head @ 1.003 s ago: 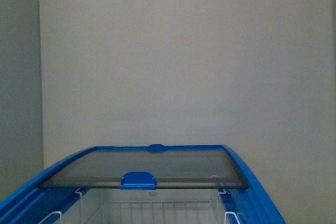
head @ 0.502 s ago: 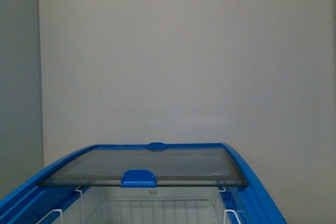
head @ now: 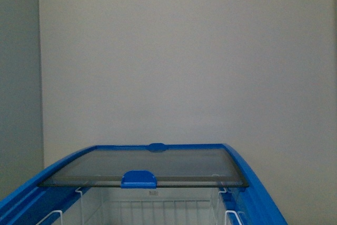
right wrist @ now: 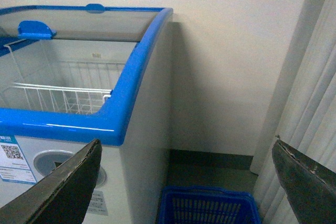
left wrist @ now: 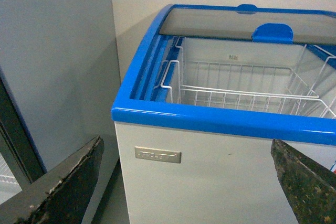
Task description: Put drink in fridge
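1. Here the fridge (head: 253, 193) stands against a pale wall (head: 184, 56), its glass lid (head: 158, 164) slid to the far end, leaving the near part open over white wire baskets (left wrist: 236, 95).
2. The left gripper (left wrist: 184, 182) hangs in front of the fridge's white front panel, its dark fingers (left wrist: 63, 184) spread wide with nothing between them.
3. The right gripper (right wrist: 184, 182) is likewise spread wide and holds nothing, beside the fridge's right corner and above a blue crate (right wrist: 210, 205) on the floor.
4. A curtain (right wrist: 310, 93) hangs to the right.
5. The drink appears in none of the views.
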Tool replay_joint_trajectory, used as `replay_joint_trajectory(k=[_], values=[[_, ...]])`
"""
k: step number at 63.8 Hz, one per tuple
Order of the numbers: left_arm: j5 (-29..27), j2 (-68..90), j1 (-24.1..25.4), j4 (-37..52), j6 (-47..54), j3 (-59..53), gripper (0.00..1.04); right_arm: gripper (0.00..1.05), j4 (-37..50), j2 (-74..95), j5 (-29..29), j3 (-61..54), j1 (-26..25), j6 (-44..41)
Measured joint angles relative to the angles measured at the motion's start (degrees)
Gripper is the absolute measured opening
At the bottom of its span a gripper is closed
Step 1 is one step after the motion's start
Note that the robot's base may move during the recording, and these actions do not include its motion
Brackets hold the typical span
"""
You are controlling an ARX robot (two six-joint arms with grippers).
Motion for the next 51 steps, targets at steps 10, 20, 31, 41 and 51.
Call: replay_joint_trajectory(k=[10,20,31,41,51], values=[[0.0,0.0,0.0,0.0,0.02,0.0,0.97,0.97,0.0,0.0,0.0,0.0,0.0,0.0],[0.0,0.0,0.0,0.0,0.02,0.0,0.97,0.97,0.0,0.0,-0.02,0.0,0.0,0.0],[0.0,0.0,0.0,0.0,0.02,0.0,0.97,0.97,0.0,-0.02,0.0,0.0,0.0,0.0],[0.0,0.0,0.0,0.0,0.02,0.0,0.97,0.97,0.0,0.0,-0.02,0.0,0.0,0.0],[-0.02,0.0,0.0,0.0,0.02,0.0,0.97,0.97,0.0,-0.02,-0.02,0.0,-0.02,0.0]])
